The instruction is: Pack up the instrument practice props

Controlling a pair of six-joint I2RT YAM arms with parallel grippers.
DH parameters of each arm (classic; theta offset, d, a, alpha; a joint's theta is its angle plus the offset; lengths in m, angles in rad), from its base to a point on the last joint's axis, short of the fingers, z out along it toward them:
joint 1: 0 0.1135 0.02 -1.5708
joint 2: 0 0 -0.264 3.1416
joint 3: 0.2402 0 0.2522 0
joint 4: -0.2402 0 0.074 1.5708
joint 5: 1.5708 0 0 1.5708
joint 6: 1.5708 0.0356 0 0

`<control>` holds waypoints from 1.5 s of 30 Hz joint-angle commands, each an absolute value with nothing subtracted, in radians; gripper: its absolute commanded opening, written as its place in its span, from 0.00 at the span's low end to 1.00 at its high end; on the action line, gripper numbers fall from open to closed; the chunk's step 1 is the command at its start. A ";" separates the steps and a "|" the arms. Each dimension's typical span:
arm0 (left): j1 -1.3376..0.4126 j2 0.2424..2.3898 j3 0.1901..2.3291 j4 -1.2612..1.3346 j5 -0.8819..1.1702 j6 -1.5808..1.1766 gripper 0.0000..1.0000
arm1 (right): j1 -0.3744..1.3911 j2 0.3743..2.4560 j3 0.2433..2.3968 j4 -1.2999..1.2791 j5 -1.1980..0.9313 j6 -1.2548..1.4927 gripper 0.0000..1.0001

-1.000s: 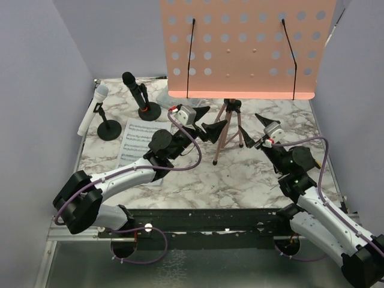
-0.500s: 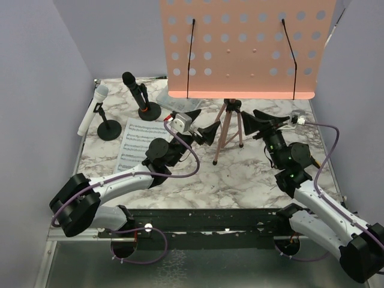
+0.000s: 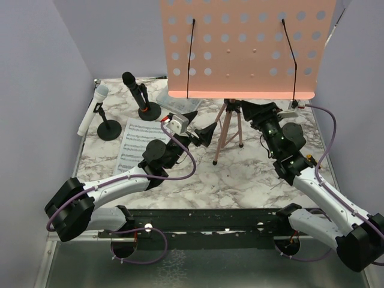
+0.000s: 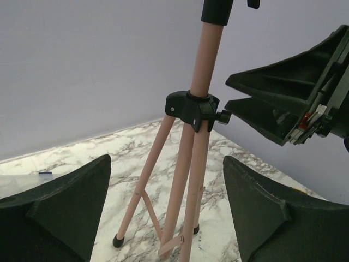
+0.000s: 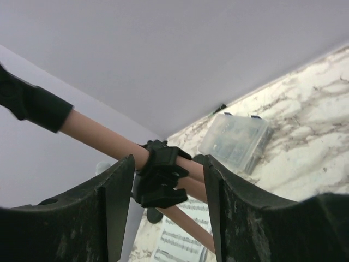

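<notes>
Upright on the marble bench (image 3: pixel 240 174): thin pink tripod legs (image 3: pixel 228 129) carrying the pink perforated board (image 3: pixel 243 45), itself cut off by the top edge of the overhead view and hiding the bench behind the tripod. Left of the tripod, left gripper (image 3: pixel 202 124) with fingers released and spread wide, pointing toward but short of the legs below the black collar (image 4: pixel 192 107) without touching. Right of the tripod, right gripper (image 3: pixel 256 111) partly under the board's lip; fingers parted, tips level with the collar and just beside its knob, contact impossible to judge. Farther left of the tripod: sheet-music pages (image 3: pixel 138 141), partly covered by the left arm; black microphone (image 3: pixel 137 91) in its round-based holder (image 3: pixel 149 111); white microphone (image 3: pixel 98 97) leaning in a second holder (image 3: pixel 108 130). Behind and left of the tripod, a clear plastic box (image 5: pixel 237 139), contents unreadable.
</notes>
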State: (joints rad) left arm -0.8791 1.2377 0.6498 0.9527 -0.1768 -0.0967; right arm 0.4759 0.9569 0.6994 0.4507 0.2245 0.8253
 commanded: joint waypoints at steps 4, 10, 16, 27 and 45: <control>-0.883 1.221 0.653 0.930 -0.186 -0.110 0.85 | 0.474 0.980 0.708 0.310 0.220 0.899 0.56; -0.884 1.220 0.659 0.924 -0.181 -0.110 0.85 | 0.476 0.977 0.687 0.325 0.165 0.899 0.54; -0.883 1.219 0.662 0.917 -0.183 -0.108 0.85 | 0.476 0.945 0.656 0.365 0.114 0.875 0.53; -0.882 1.235 0.680 0.915 -0.167 -0.110 0.84 | 0.476 0.965 0.652 0.431 0.014 0.803 0.50; -0.882 1.243 0.699 0.913 -0.141 -0.107 0.85 | 0.476 0.950 0.612 0.459 0.007 0.438 0.30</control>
State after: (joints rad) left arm -0.8791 1.2377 0.6617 0.9165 -0.1726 -0.1074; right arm 0.4759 0.9615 0.6453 0.4229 0.0330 0.6273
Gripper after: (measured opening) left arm 0.845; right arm 0.333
